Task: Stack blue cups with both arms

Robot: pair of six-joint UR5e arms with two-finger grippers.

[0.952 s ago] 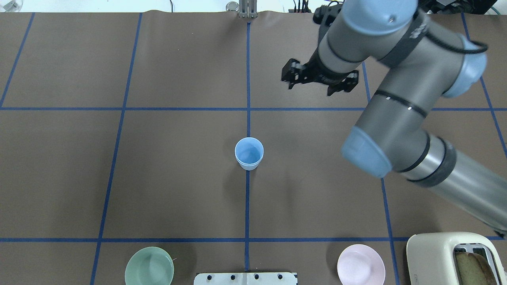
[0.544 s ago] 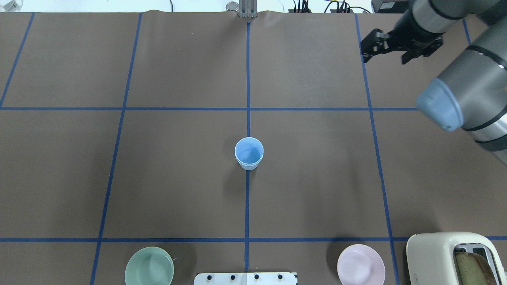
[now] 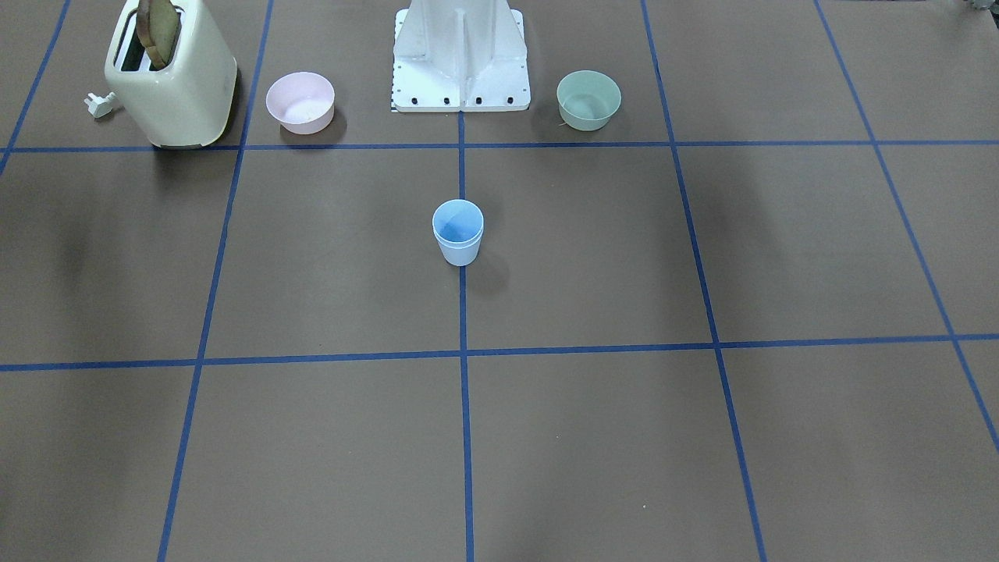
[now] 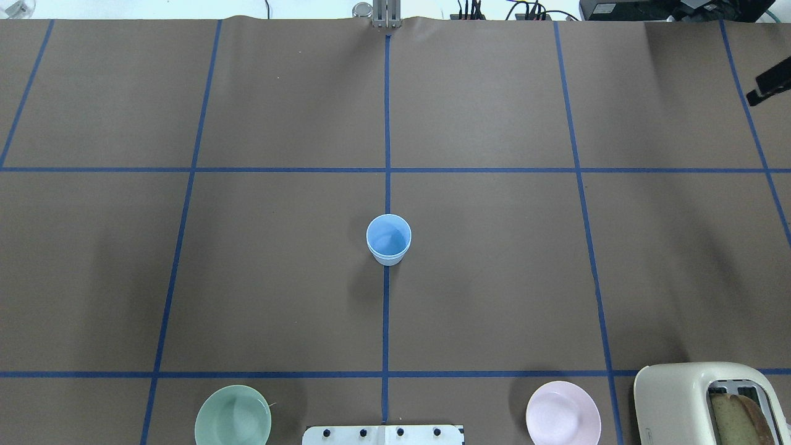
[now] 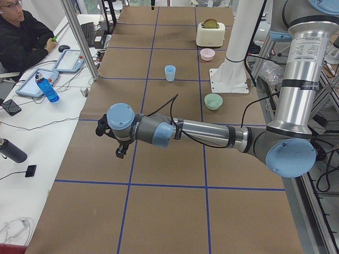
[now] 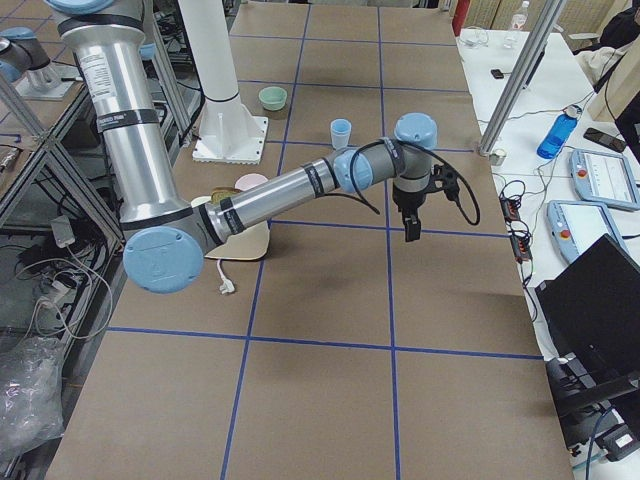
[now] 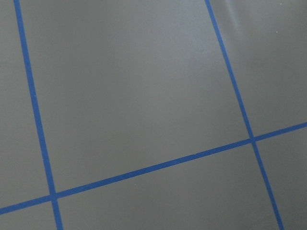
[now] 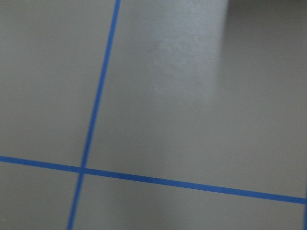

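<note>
The two pale-blue cups (image 4: 388,240) stand nested one inside the other at the table's centre, on the middle blue tape line; the double rim shows in the front view (image 3: 458,232). Nothing touches them. My right gripper (image 6: 411,222) hangs over the table's right end, far from the cups; in the overhead view only a black tip (image 4: 768,87) shows at the right edge, and it is open. My left gripper (image 5: 110,142) hangs over the table's left end and shows only in the exterior left view, and it is open. Both wrist views show only bare mat.
A green bowl (image 4: 233,415) and a pink bowl (image 4: 563,413) sit near the robot's white base (image 4: 383,434). A cream toaster (image 4: 704,402) with bread stands at the near right. Blue tape lines grid the brown mat.
My right arm has swung away to the right, from over the far right of the table out to the overhead view's right edge. The nested cups have not moved.
</note>
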